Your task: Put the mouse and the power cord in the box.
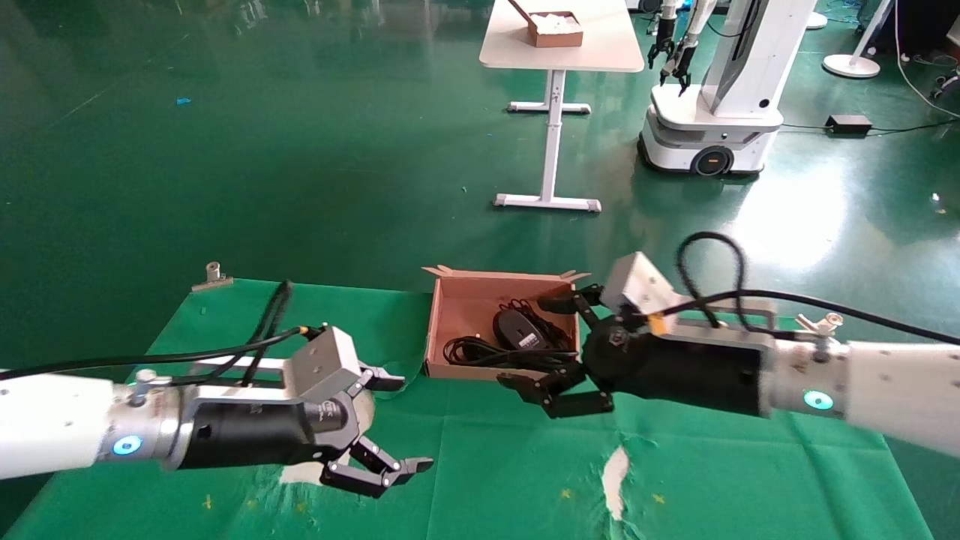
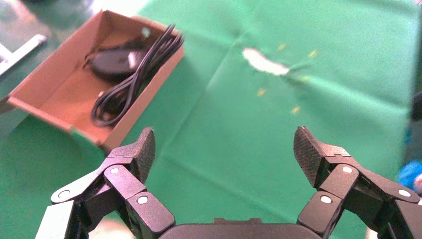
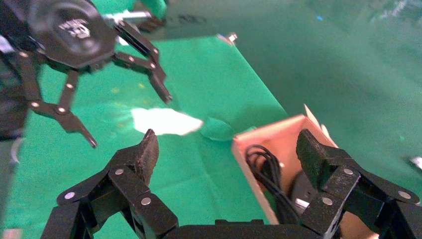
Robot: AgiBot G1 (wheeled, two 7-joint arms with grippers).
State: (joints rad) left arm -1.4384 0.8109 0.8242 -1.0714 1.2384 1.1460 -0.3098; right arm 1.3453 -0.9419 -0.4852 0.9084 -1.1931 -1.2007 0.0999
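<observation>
Right hand hangs released, jaws spread wide and empty, just beside the box at the desk's far edge. Inside lie the mouse and the looped power cord, so the packing looks done. Left hand, also spread and empty, is in motion, toward the near edge.

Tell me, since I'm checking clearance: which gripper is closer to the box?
The right gripper, open, right beside the box, its fingers spanning that side wall. The left gripper, also open, hangs over the green cloth, nearer the robot.
</observation>
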